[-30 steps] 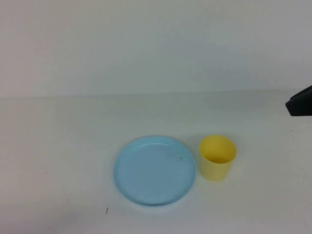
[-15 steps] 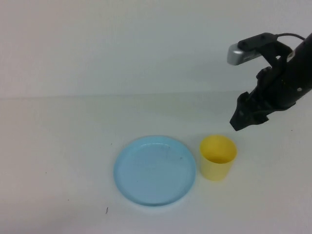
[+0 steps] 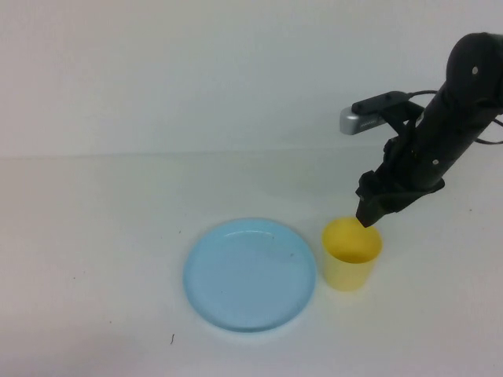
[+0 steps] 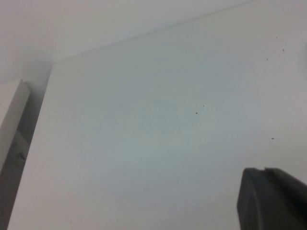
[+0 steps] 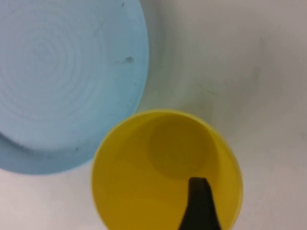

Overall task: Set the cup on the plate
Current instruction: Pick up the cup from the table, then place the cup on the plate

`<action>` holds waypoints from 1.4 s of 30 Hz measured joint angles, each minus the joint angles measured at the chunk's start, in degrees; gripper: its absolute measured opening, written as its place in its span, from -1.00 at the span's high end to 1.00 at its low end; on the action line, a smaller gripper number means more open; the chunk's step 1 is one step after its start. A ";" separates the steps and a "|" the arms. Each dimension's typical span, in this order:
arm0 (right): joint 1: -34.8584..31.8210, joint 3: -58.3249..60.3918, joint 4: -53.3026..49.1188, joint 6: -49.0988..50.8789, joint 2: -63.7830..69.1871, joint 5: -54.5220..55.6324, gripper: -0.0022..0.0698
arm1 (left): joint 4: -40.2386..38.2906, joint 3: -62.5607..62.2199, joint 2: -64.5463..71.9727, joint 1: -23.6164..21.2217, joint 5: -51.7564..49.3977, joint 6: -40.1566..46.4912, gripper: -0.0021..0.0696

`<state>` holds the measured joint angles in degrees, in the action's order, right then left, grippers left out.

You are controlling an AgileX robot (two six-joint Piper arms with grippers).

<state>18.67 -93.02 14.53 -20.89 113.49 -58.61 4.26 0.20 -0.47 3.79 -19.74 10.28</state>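
Nothing is placed yet — the cup (image 3: 351, 254) stands upright on the tabletop (image 3: 94, 236), just beside the plate (image 3: 250, 274). The right gripper (image 3: 369, 214) hovers at its rim, jaws' spacing unclear — grasping, lifting and placing remain. The left gripper (image 4: 273, 199) sits parked, its jaws shut.

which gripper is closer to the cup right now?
Right. The right gripper hangs at the far rim of the cup, one finger over its opening. The left gripper is out of the high view, over bare table, nowhere near the cup.
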 joint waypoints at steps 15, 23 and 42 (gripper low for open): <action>0.09 -0.14 -0.03 0.21 7.48 1.58 0.66 | 0.00 0.00 0.00 0.00 0.00 0.00 0.94; 1.07 -7.53 -0.95 0.38 7.75 -3.08 0.85 | 0.00 0.00 0.00 0.00 0.00 0.00 0.94; 15.70 -18.36 -3.24 2.13 12.58 -4.08 0.85 | 0.00 0.00 0.00 0.00 0.00 0.00 0.94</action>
<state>34.37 -111.38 11.28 -18.76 126.07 -62.69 4.26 0.20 -0.47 3.79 -19.74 10.28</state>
